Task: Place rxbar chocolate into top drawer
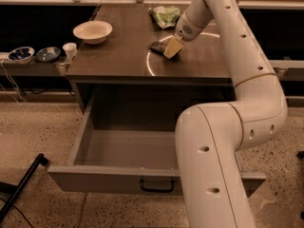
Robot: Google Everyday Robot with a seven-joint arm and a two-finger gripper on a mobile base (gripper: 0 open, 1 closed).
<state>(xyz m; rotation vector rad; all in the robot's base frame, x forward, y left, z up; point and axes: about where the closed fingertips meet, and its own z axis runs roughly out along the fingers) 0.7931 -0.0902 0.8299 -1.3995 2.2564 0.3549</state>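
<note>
The rxbar chocolate [156, 46], a small dark bar, lies on the dark wooden tabletop [118, 56] near its middle right. My gripper [172, 47] reaches down from the white arm [223, 13] and sits right at the bar's right end, touching or nearly touching it. The top drawer [109, 178] stands pulled wide open below the tabletop. Its grey front panel carries a small dark handle [156, 186], and the visible part of its inside is bare. My arm's lower link [213, 165] hides the drawer's right part.
A green and white snack bag [165, 16] lies behind the gripper. A pale bowl [93, 31] sits at the table's back left. Two small bowls [21, 54] and a white cup [70, 50] stand on a low shelf to the left. A black bar [23, 184] lies on the floor.
</note>
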